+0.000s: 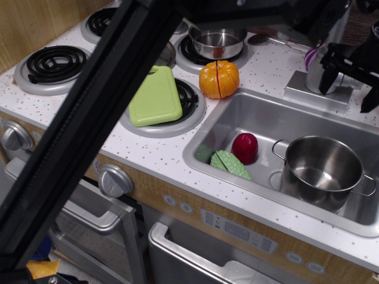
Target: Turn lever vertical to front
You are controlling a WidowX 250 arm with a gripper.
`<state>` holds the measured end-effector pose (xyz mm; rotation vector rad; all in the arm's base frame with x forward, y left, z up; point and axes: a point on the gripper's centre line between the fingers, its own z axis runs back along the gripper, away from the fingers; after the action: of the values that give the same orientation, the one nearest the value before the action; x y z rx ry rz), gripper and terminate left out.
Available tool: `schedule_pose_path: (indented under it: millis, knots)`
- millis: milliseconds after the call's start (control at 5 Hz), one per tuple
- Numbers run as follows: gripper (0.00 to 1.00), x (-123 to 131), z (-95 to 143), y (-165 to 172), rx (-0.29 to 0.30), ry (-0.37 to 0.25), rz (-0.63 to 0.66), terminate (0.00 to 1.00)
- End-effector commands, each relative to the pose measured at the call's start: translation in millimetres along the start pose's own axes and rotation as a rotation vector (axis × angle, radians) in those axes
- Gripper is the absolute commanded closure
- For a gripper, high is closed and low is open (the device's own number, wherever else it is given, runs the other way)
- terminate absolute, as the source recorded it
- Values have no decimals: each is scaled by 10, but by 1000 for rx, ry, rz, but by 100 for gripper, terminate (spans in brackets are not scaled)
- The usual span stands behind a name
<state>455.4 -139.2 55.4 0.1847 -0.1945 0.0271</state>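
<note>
The lever [348, 83] is a short silver stub jutting right from the base of the silver faucet column [318, 72] at the far right, behind the sink. My black gripper [349, 90] hangs over it with its jaws spread. One finger [327, 77] is against the column side and the other finger [371, 99] is beyond the lever's tip, so the lever lies between them. I cannot tell if either finger touches it. The gripper holds nothing.
The sink [260, 115] holds a steel pot [323, 171], a red vegetable [244, 148] and a green one [230, 164]. An orange pumpkin [219, 79], a green cutting board [155, 96], a small pot [217, 42] and burners lie to the left. A black arm link [89, 118] crosses the foreground.
</note>
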Motion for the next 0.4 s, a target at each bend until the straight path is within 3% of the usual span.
schedule_pose_path:
  millis: [0, 200]
  knots:
    - [0, 318, 527, 62, -26, -173, 11, 0]
    - [0, 429, 525, 55, -28, -240, 8, 0]
